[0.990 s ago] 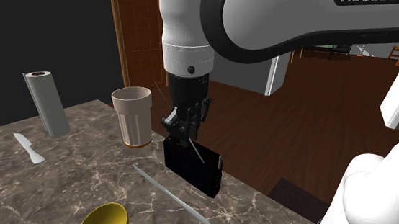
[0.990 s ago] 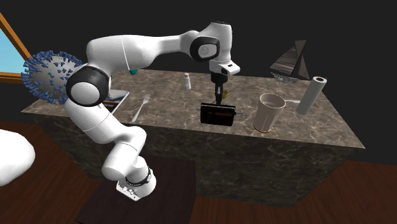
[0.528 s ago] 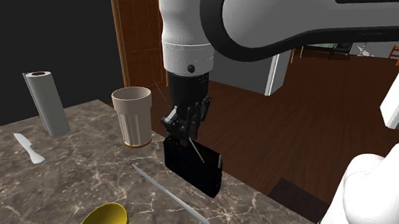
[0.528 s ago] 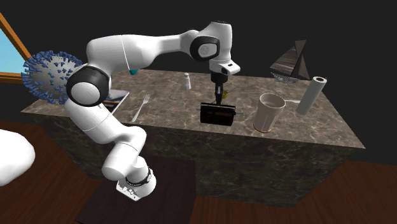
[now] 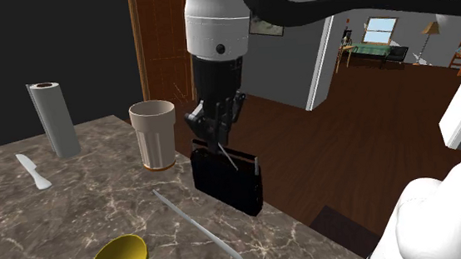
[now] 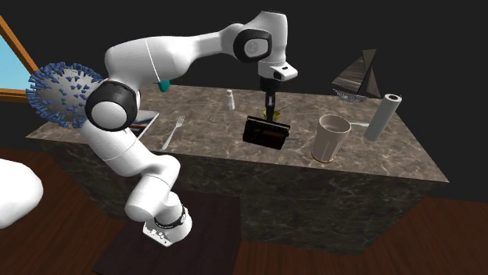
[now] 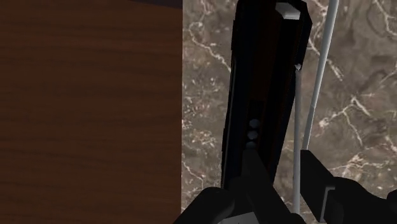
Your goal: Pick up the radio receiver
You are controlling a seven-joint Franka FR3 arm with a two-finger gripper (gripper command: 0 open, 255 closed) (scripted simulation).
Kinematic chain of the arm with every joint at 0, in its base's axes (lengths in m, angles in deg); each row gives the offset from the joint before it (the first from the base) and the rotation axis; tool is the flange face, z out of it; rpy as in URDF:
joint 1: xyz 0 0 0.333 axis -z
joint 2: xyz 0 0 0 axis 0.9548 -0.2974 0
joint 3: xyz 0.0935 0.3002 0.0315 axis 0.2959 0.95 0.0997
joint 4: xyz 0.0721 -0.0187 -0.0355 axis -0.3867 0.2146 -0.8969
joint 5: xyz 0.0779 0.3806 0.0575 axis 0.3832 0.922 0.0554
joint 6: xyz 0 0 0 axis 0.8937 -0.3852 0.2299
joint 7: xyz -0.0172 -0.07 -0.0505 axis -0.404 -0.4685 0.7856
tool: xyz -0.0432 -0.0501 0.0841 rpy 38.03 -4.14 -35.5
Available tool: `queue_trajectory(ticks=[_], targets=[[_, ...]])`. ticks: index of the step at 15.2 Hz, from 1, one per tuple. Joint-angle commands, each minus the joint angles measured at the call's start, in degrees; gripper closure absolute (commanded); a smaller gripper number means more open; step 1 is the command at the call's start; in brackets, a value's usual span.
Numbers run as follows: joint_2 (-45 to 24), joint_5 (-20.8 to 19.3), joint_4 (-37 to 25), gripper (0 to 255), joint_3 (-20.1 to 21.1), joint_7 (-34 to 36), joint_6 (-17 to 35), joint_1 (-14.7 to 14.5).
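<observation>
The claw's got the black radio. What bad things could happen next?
1. The claw grips the radio by its top edge, and it hangs a bit tilted, so it might slip or swing.
2. It hangs near the edge of the counter; if dropped, it could fall to the wooden floor.
3. The cup stands close beside it, so a sideways move might knock it over.
</observation>
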Motion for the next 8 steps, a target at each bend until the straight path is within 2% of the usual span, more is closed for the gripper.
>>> queue_trajectory(ticks=[1, 6, 8], targets=[[-0.52, -0.26, -2.14, 255, 0.04, 0.07, -1.64, 0.13], [-2.31, -1.09, -7.71, 255, 0.41, 0.46, -5.65, 0.44], [-2.37, -1.11, -7.89, 255, 0.42, 0.48, -5.77, 0.45]])
